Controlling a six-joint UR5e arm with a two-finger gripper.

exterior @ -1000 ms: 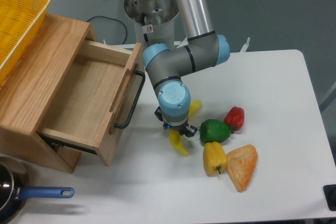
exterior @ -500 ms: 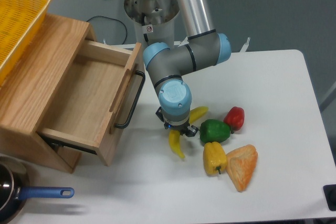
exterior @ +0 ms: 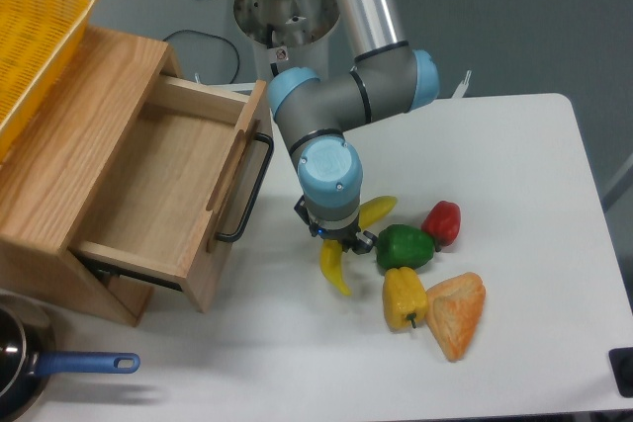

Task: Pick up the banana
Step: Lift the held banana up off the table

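The banana (exterior: 334,268) is slim, curved and deep yellow. One end points down and slightly right toward the table's front and the other end (exterior: 379,209) sticks out to the right of my wrist. My gripper (exterior: 339,241) points straight down over its middle and is shut on it. The fingers are mostly hidden under the blue wrist cap. The banana looks raised a little off the white table (exterior: 514,195).
A green pepper (exterior: 405,247), a red pepper (exterior: 442,222), a yellow pepper (exterior: 404,296) and an orange wedge (exterior: 456,313) lie just right of the banana. An open wooden drawer (exterior: 158,185) with a black handle (exterior: 247,193) stands left. A blue-handled pan (exterior: 69,365) sits at front left.
The gripper has risen slightly with the banana in it. The banana has turned, so its right end shows more beside the wrist.
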